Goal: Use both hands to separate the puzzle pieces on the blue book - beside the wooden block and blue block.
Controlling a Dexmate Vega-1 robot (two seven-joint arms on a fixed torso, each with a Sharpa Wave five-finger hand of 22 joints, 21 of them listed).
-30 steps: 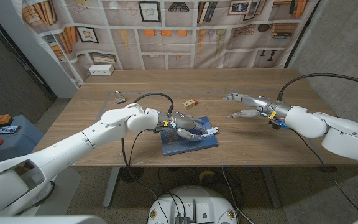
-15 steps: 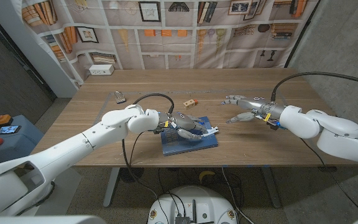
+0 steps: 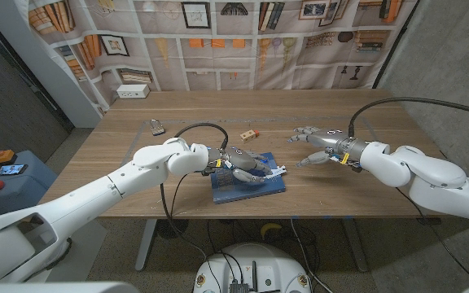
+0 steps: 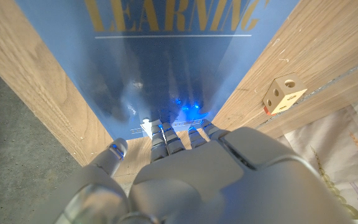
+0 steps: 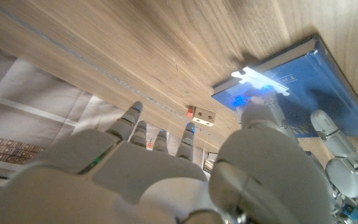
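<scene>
A blue book (image 3: 251, 187) lies near the table's front edge. The joined white puzzle pieces (image 3: 276, 172) sit at its right edge; the right wrist view shows them on the book's corner (image 5: 261, 78). My left hand (image 3: 245, 164) lies over the book (image 4: 166, 68), its fingertips (image 4: 165, 133) at a white piece (image 4: 146, 126); I cannot see it gripping anything. A wooden block (image 3: 250, 134) stands just behind the book, also seen as a holed cube (image 4: 283, 93) (image 5: 201, 114). My right hand (image 3: 319, 143) hovers to the right of the book, fingers spread, holding nothing.
A padlock (image 3: 157, 126) lies on the table to the left, behind my left arm. A white box (image 3: 133, 91) stands at the back left edge. A black cable (image 3: 187, 130) loops over my left forearm. Bare wood lies between the book and my right hand.
My right hand has come down a little and turned, fingers still spread. My left hand stays on the book.
</scene>
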